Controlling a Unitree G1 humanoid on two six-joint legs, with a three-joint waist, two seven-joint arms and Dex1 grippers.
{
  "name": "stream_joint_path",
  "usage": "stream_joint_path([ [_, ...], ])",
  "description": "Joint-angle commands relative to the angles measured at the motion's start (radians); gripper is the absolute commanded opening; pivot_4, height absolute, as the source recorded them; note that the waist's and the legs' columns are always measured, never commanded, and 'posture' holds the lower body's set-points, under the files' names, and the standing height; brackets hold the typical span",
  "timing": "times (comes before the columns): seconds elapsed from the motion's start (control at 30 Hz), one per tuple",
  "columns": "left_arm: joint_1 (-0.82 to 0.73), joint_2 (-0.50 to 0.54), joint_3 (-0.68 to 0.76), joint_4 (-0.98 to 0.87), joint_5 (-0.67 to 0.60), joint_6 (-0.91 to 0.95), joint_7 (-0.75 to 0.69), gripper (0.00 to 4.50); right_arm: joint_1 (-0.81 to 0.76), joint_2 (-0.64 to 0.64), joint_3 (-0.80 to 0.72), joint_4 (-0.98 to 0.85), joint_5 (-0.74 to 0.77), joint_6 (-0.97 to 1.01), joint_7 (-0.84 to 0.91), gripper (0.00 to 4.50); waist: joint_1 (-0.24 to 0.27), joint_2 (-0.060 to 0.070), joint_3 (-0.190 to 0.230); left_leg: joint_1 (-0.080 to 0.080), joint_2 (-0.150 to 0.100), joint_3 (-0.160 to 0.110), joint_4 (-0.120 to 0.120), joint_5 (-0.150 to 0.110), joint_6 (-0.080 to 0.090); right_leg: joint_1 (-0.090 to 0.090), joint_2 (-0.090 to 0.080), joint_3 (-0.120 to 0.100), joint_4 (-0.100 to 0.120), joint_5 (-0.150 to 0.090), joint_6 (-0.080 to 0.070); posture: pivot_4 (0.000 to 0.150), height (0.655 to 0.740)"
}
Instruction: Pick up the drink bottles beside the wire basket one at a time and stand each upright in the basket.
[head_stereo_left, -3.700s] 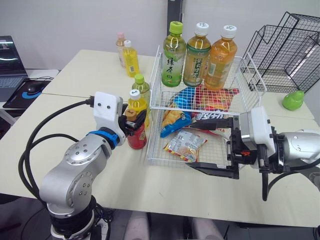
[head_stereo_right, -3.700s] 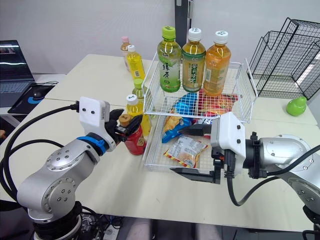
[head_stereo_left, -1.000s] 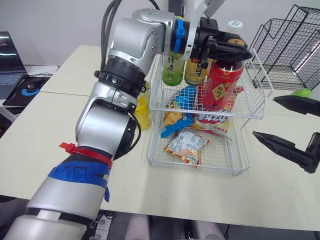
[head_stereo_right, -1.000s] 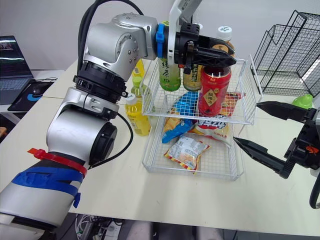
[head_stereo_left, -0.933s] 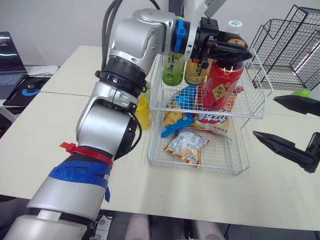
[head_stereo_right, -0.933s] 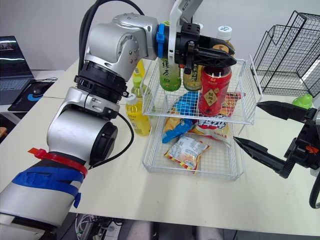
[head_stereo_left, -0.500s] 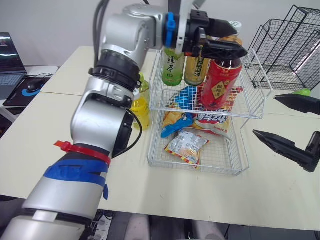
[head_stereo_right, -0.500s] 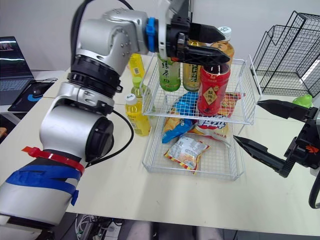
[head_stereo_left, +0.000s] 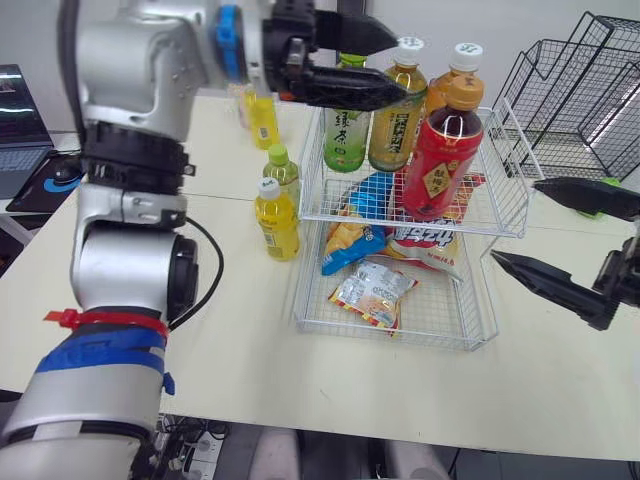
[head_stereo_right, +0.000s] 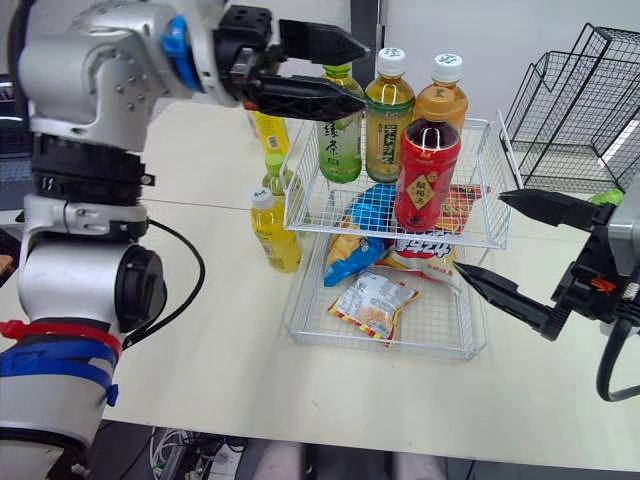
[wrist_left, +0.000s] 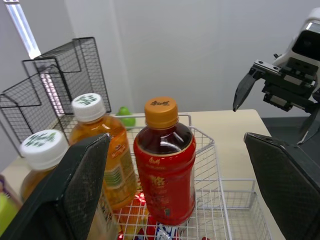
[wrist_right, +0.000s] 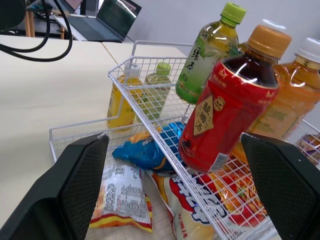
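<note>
Standing upright in the upper tier of the wire basket (head_stereo_left: 360, 219), the red bottle (head_stereo_left: 440, 150) has its orange cap up and its long axis vertical. It sits toward the tier's front right, near the front rim. Three tea bottles (head_stereo_left: 397, 105) stand in a row behind it. The left gripper (head_stereo_left: 398, 64) hovers over the tier's front left, jaws spread, apart from the red bottle. The right gripper (head_stereo_right: 480, 233) hangs over the bench (head_stereo_left: 250, 330) just off the basket's right edge, jaws spread wide and empty. Two yellow bottles (head_stereo_left: 277, 218) stand upright beside the basket's left wall. Bare bench lies in front of them.
</note>
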Motion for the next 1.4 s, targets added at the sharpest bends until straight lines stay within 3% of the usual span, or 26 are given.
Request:
stream_joint_path([
  [0.03,0.067,0.069,0.071,-0.101,0.001,-0.025,0.092,4.47,-0.034,-0.008,0.073,-0.028,-0.002,-0.045,-0.002,4.50,0.001,0.000,0.000,0.000,0.000,-0.001,0.000,0.000,0.000,0.000,0.000,-0.001,0.000,0.000,-0.001,0.150,0.6732],
  [0.23,0.241,0.212,0.168,-0.231,-0.029,0.062,0.215,4.47,-0.131,0.010,0.273,-0.035,-0.005,-0.090,0.014,4.50,0.001,0.000,0.000,0.000,0.001,-0.001,0.001,0.000,0.000,0.000,-0.001,-0.001,0.000,0.002,-0.004,0.150,0.6732],
  [0.43,0.558,0.290,0.294,-0.441,-0.075,0.149,0.334,4.47,-0.199,0.067,0.430,-0.022,-0.098,-0.127,0.014,4.50,0.003,0.000,0.000,0.000,0.002,-0.002,0.001,0.000,0.000,0.001,-0.002,-0.003,0.001,0.002,-0.004,0.150,0.6732],
  [0.57,0.769,0.212,0.368,-0.608,-0.106,0.166,0.479,4.47,-0.223,0.093,0.490,-0.016,-0.128,-0.122,0.008,4.50,0.011,-0.001,-0.001,0.000,0.002,-0.003,0.002,0.000,0.000,0.002,-0.003,-0.004,0.001,0.002,-0.004,0.150,0.6732],
  [0.7,0.841,0.112,0.358,-0.700,-0.120,0.159,0.607,4.47,-0.217,0.101,0.515,-0.022,-0.152,-0.110,0.001,4.50,0.026,-0.002,-0.001,0.000,0.002,-0.003,0.003,0.000,0.000,0.002,-0.003,-0.004,0.001,0.003,-0.004,0.150,0.6732],
  [1.0,0.829,-0.117,0.217,-0.751,-0.001,0.125,0.955,4.47,-0.209,0.115,0.527,-0.053,-0.143,-0.103,-0.037,4.50,0.031,-0.002,-0.001,0.000,0.000,-0.003,0.003,0.000,0.000,0.003,-0.002,-0.004,0.001,0.003,-0.004,0.150,0.6732],
  [1.4,0.798,-0.216,0.103,-0.695,0.096,0.088,1.102,4.47,-0.218,0.107,0.525,-0.060,-0.127,-0.088,-0.066,4.50,0.030,-0.002,-0.001,0.000,0.000,-0.003,0.003,0.000,0.000,0.003,-0.002,-0.004,0.001,0.003,-0.004,0.150,0.6732],
])
